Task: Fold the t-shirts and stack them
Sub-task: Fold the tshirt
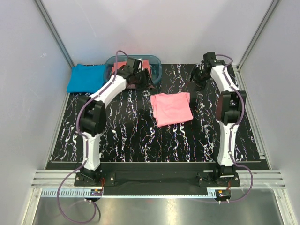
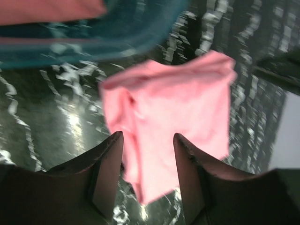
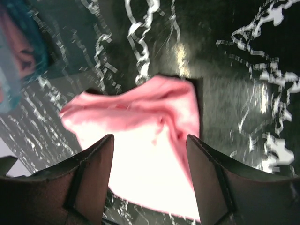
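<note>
A light pink t-shirt (image 1: pixel 172 108) lies folded on the mat's middle. Both grippers hang above and behind it, apart from it. My left gripper (image 1: pixel 142 78) is by the tub's front, and in its wrist view it (image 2: pixel 147 138) is open and empty, with the pink shirt (image 2: pixel 178 117) down below. My right gripper (image 1: pixel 199 75) is at the back right. In the right wrist view it (image 3: pixel 150 137) is also open, holding nothing, above the pink shirt (image 3: pixel 140 108). A bright blue t-shirt (image 1: pixel 86 77) lies folded at the back left. A coral-red t-shirt (image 1: pixel 123 65) lies in the tub.
A clear bluish plastic tub (image 1: pixel 157 70) stands at the back centre, partly behind the left arm; it also shows in the wrist views (image 2: pixel 93 44) (image 3: pixel 18 61). The black marbled mat (image 1: pixel 140 140) covers the table, with white walls on three sides.
</note>
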`<state>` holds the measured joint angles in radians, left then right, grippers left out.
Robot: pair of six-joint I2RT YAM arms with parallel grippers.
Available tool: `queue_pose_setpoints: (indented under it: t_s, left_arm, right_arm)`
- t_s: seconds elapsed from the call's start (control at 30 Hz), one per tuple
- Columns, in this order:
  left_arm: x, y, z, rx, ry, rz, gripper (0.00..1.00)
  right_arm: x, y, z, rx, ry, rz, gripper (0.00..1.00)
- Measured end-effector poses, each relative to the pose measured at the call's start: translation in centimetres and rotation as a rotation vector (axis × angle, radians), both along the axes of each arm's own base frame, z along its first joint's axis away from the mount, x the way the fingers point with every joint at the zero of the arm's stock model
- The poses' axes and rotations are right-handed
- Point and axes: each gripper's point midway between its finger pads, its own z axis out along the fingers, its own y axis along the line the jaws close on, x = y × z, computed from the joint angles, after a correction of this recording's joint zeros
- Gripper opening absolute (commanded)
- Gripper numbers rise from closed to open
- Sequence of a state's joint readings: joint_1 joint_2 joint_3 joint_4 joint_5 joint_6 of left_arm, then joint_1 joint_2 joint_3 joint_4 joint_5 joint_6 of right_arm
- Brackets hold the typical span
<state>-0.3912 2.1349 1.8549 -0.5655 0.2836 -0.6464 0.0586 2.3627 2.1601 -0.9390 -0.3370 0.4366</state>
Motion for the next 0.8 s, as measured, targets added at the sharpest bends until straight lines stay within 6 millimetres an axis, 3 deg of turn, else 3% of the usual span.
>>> queue_pose_setpoints:
  t_s: [0.13,0.23,0.27,0.4,0.6,0.8]
  left_arm:
    - [-2.2,-3.1,3.4,-0.097,-0.075,-0.100,0.46]
    - [-3.8,-5.9,3.5,-0.174,-0.076,-0.181,0.41]
    - [-4.3,-6.6,2.9,-0.191,-0.055,-0.202,0.41]
    - [-5.0,-8.5,0.1,-0.231,0.009,-0.239,0.41]
    - [-4.3,-8.7,-4.9,-0.229,0.093,-0.210,0.41]
    - [-3.0,-7.6,-8.7,-0.182,0.155,-0.147,0.41]
  right_arm:
    - [-1.9,0.3,2.4,-0.009,-0.023,0.020,0.64]
    - [-3.7,1.3,3.0,0.005,-0.015,0.050,0.47]
    - [-4.1,1.9,2.8,0.014,-0.013,0.067,0.34]
    - [-5.3,4.0,1.5,0.056,0.019,0.123,0.18]
    - [-4.0,6.0,-0.8,0.118,0.005,0.152,0.17]
    - [-1.6,6.7,-5.4,0.157,0.022,0.136,0.17]
